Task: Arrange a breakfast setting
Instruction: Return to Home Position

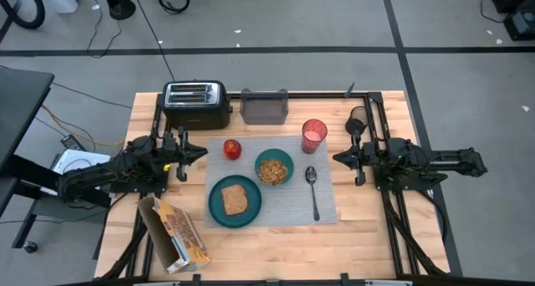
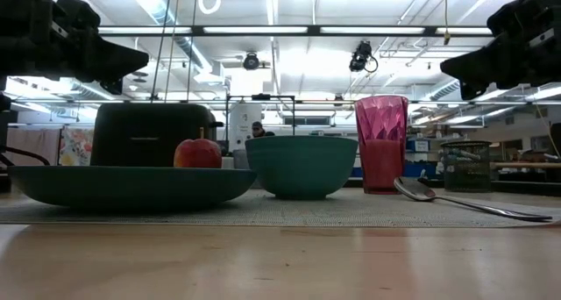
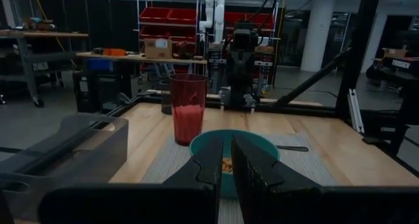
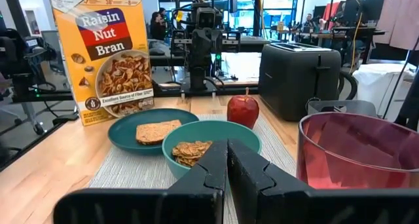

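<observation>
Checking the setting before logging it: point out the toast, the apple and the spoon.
toast (image 1: 235, 200), high view, middle of the slice
apple (image 1: 232, 149), high view, its top side
spoon (image 1: 311, 175), high view, its bowl

We are holding both arms folded and level, facing each other. Our left gripper (image 1: 199, 153) is pointing right with its fingers slightly apart; our right gripper (image 1: 338, 158) is pointing left, fingers touching.
</observation>
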